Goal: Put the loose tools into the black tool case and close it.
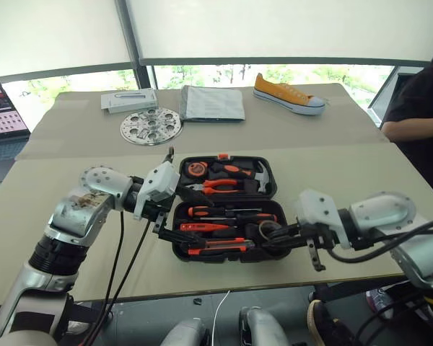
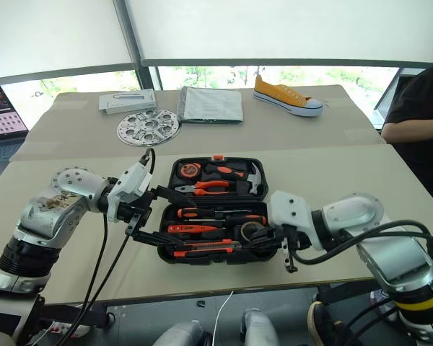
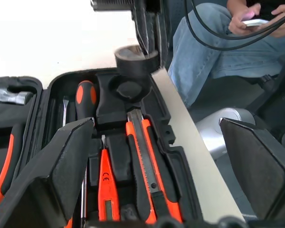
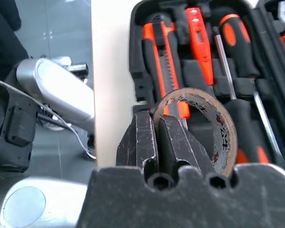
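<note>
— Pinching the wall of the small dark tape roll (image 4: pixel 199 124), the right gripper (image 4: pixel 154 142) has its two black fingers pressed together on it, one inside the ring and one outside. Where does the roll sit?

— Over the right end of the open black tool case (image 1: pixel 224 209), just above the round moulded post there. And the other side?

— Left gripper (image 1: pixel 175 225) has its fingers spread wide, nothing between them, at the case's left edge.

— What lies in the near half?

— An orange-black utility knife (image 3: pixel 146 171), the thin orange tester screwdriver (image 3: pixel 107 187) beside it, and the long screwdrivers (image 1: pixel 227 213) with black-orange handles, all in their slots. The far half holds pliers (image 1: pixel 220 186), a hammer (image 1: pixel 261 175) and a tape measure (image 1: pixel 195 169).

— Beyond the case?

— A perforated metal disc (image 1: pixel 151 126), a grey folder (image 1: pixel 212 102), a yellow sneaker (image 1: pixel 289 94), and a laptop (image 1: pixel 3 119) at the left.
</note>
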You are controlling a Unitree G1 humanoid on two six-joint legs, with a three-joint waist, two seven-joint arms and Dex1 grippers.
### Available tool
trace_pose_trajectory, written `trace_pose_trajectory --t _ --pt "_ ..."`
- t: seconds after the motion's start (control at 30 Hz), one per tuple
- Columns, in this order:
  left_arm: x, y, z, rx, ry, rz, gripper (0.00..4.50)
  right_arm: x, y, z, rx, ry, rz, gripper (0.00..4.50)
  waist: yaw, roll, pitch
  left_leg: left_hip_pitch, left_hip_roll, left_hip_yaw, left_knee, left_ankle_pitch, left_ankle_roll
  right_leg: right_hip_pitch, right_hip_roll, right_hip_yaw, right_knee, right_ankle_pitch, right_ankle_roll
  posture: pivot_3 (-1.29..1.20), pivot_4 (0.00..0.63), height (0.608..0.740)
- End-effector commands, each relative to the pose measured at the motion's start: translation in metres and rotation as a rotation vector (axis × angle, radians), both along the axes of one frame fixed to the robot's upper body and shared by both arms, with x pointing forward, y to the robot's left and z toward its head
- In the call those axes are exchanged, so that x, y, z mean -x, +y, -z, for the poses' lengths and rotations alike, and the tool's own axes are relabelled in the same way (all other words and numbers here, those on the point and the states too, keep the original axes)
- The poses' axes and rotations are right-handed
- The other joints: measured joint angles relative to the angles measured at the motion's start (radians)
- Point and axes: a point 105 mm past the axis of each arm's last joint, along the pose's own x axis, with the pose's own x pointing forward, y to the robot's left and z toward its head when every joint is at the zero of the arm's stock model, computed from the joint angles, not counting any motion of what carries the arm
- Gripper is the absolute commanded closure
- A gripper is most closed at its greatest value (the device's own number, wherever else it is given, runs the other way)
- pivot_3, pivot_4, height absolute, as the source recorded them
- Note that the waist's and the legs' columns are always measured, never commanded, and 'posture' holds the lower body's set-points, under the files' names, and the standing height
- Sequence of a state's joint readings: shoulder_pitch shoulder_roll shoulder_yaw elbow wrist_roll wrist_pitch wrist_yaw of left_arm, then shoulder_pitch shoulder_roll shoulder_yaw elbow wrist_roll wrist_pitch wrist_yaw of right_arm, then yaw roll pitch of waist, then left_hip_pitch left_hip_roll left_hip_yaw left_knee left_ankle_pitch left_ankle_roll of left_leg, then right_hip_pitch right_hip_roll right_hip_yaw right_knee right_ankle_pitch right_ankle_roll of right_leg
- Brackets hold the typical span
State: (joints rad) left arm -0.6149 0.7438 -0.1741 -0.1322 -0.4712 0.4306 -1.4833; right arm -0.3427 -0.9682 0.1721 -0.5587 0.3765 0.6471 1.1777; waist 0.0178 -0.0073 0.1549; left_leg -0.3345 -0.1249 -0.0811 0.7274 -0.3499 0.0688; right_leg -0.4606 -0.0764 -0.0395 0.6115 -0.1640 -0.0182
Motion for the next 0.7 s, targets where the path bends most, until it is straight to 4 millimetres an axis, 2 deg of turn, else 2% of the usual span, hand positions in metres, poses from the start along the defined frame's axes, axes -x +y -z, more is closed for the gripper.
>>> trace_pose_trajectory --t 0.03,0.17,0.3,0.5,0.53,0.57,0.6,0.63,0.7 --pt "-0.001 -0.001 -0.008 0.000 -0.047 0.013 0.00 -0.006 -0.004 0.005 0.049 -0.037 0.043 4.44 0.001 0.000 0.000 0.000 0.000 0.000 0.000 0.001 0.001 0.000 0.000 0.000 0.000 0.000 0.000 0.00 0.150 0.740" --pt "-0.002 -0.003 -0.009 0.006 -0.053 0.011 0.00 -0.013 -0.008 0.015 0.069 -0.040 0.094 4.44 0.000 0.000 0.000 -0.001 0.000 0.000 0.000 0.002 0.003 -0.002 0.000 -0.001 0.000 0.000 0.000 0.00 0.150 0.740" --pt "-0.003 -0.003 -0.010 0.007 -0.059 0.007 0.00 -0.008 -0.010 0.023 0.090 -0.020 0.082 4.44 -0.001 0.000 0.000 -0.002 0.000 0.000 0.000 0.002 0.003 -0.003 0.000 -0.001 0.000 0.000 -0.001 0.00 0.150 0.740" --pt "-0.006 -0.002 -0.012 0.007 -0.067 -0.008 0.00 0.003 -0.012 0.027 0.102 0.013 0.062 2.52 0.001 0.000 0.000 -0.001 0.000 0.000 0.000 0.002 0.003 -0.002 0.000 -0.001 0.000 0.000 -0.001 0.00 0.150 0.740" --pt "-0.007 -0.002 -0.012 0.007 -0.069 -0.010 0.00 0.003 -0.011 0.027 0.100 0.008 0.060 2.09 0.001 0.000 0.000 -0.001 0.000 0.000 -0.001 0.002 0.003 -0.002 0.000 -0.001 0.000 0.000 -0.001 0.00 0.150 0.740" --pt "-0.007 -0.002 -0.012 0.007 -0.070 -0.012 0.00 0.004 -0.010 0.027 0.098 0.003 0.060 1.87 0.002 0.000 0.000 -0.001 0.000 0.000 -0.001 0.002 0.003 -0.002 0.000 -0.001 -0.001 0.000 -0.001 0.00 0.150 0.740" --pt "-0.008 -0.002 -0.012 0.008 -0.071 -0.013 0.00 0.003 -0.010 0.027 0.099 -0.007 0.060 1.44 0.002 0.000 0.000 -0.001 0.000 0.000 -0.001 0.002 0.003 -0.002 0.000 -0.001 -0.001 0.000 -0.001 0.00 0.150 0.740" --pt "-0.008 -0.002 -0.012 0.007 -0.071 -0.015 0.00 0.003 -0.008 0.020 0.070 -0.005 0.065 1.27 0.000 0.000 0.000 -0.001 0.000 0.000 -0.001 0.002 0.003 -0.002 0.000 -0.001 -0.001 0.000 -0.001 0.00 0.150 0.740" --pt "-0.009 -0.001 -0.012 0.004 -0.072 -0.026 0.00 0.003 -0.007 0.009 0.017 -0.002 0.076 1.27 -0.003 0.000 0.000 -0.001 0.000 0.000 -0.001 0.002 0.003 -0.002 0.000 0.000 -0.001 0.000 -0.001 0.00 0.150 0.740"
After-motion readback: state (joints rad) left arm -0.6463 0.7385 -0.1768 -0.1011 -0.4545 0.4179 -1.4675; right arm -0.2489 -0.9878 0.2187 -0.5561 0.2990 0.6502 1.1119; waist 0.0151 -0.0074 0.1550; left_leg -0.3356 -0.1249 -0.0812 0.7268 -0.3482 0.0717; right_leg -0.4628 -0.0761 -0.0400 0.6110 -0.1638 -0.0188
